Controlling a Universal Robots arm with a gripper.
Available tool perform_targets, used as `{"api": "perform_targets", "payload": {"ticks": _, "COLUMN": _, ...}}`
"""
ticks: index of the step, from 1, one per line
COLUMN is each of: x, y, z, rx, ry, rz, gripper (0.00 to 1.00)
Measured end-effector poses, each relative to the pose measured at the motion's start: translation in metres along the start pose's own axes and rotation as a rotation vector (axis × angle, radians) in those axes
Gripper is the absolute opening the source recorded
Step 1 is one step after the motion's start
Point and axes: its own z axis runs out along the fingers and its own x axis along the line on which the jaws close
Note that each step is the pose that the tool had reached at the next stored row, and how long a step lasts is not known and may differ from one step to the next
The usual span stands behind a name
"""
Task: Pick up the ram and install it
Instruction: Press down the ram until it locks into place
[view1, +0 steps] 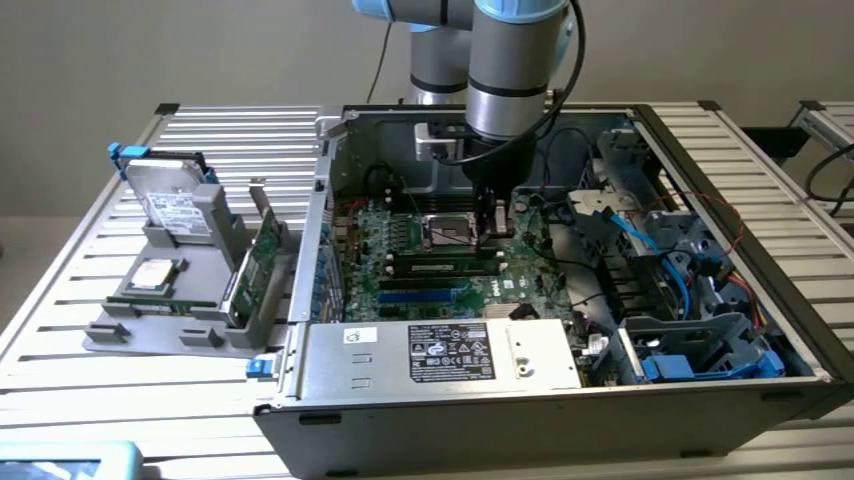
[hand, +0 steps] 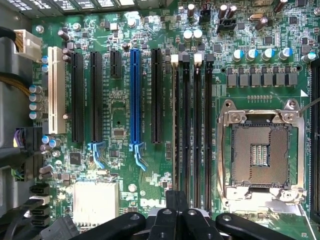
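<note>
While the Universal Robots arm reaches into the open computer case (view1: 801, 330) on the desk (view1: 80, 330), its gripper (hand: 177, 194) hangs over one end of the 4 black memory slots (hand: 197, 135) beside the empty CPU socket (hand: 260, 150). The jaws look pressed together, with nothing visible between them. In the exterior view the ram (view1: 445, 268) lies along the slot bank, just beside the gripper (view1: 487, 225); whether it is fully seated cannot be told. Seating it well likely calls for straight, even downward pressure at each end, with the stick kept square to the slot.
</note>
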Motion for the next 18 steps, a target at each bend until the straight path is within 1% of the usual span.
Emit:
{"api": "perform_targets", "payload": {"ticks": 6, "x": 0.0, "y": 0.0, "z": 0.0013, "rx": 0.0008, "ry": -0.0003, "rz": 0.001, "gripper": 0.11}}
{"api": "perform_targets", "payload": {"ticks": 8, "x": 0.0, "y": 0.0004, "z": -0.0003, "rx": 0.0008, "ry": -0.0018, "rz": 0.003, "gripper": 0.11}}
{"api": "perform_targets", "payload": {"ticks": 9, "x": 0.0, "y": 0.001, "z": -0.0021, "rx": 0.0007, "ry": -0.0011, "rz": 0.004, "gripper": 0.11}}
{"api": "perform_targets", "payload": {"ticks": 12, "x": 0.001, "y": 0.0041, "z": -0.0048, "rx": 0.0006, "ry": -0.0006, "rz": 0.004, "gripper": 0.11}}
{"api": "perform_targets", "payload": {"ticks": 18, "x": 0.001, "y": 0.0128, "z": -0.0089, "rx": 0.0006, "ry": -0.0005, "rz": 0.005, "gripper": 0.11}}
